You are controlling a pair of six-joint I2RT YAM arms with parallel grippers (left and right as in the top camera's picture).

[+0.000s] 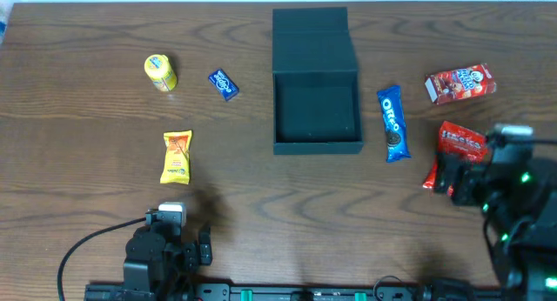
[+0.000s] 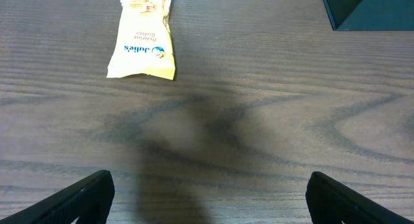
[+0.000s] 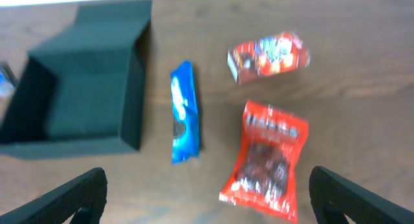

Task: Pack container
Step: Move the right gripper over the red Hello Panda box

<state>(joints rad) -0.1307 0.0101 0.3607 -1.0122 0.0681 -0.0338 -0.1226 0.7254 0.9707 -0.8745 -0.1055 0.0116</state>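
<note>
- The left end effector point(image 2: 207, 199) sits low at the near edge of the table point(image 1: 87, 179). Its fingers are spread wide with nothing between them, facing a yellow Julie's packet point(image 2: 142, 43).
- The right end effector point(image 3: 210, 199) is raised at the near right, also spread wide and empty. It is just over the near end of a red bag point(image 3: 266, 160).
- The table is dark brown wood grain, with a pale strip past its far edge.
- One container point(image 1: 317, 110) stands at mid-table towards the far side. It is open and empty, with the lid flap laid back on the far side.
- Six snacks lie around it:
  - two red: the bag and a red box point(image 1: 460, 83) beyond it
  - two blue: an Oreo packet point(image 1: 393, 123) just right of the container and a small blue packet point(image 1: 224, 83) to its left
  - two yellow: the Julie's packet and a round yellow snack point(image 1: 160, 72) further off
</note>
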